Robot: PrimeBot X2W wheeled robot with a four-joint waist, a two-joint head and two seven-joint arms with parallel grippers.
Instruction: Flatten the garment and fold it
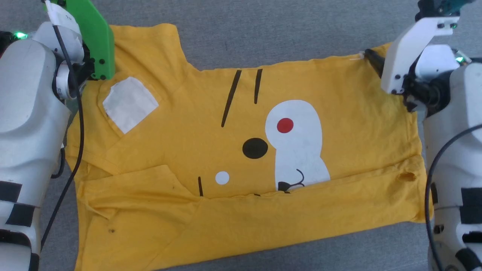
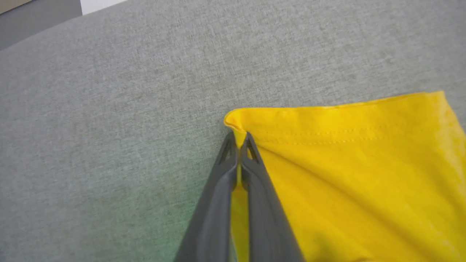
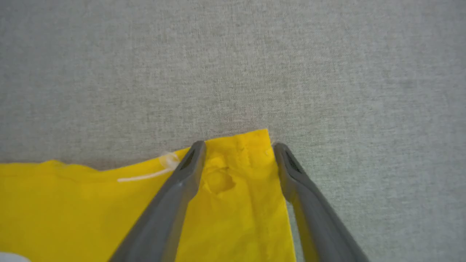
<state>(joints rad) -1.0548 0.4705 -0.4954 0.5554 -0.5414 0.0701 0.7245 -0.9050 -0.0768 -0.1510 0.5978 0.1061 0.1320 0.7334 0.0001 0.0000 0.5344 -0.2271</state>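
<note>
Mustard-yellow garment (image 1: 188, 124) lies print-up across your grey table (image 1: 282, 30), near edge folded over. Your left gripper (image 2: 239, 137) has its jaws clamped on a hemmed corner at ten o'clock. Your right gripper (image 3: 239, 145) straddles the two-o'clock corner, jaws apart.

Grey woven cloth surface (image 1: 263, 37); white panel (image 2: 98, 4) beyond its far edge
</note>
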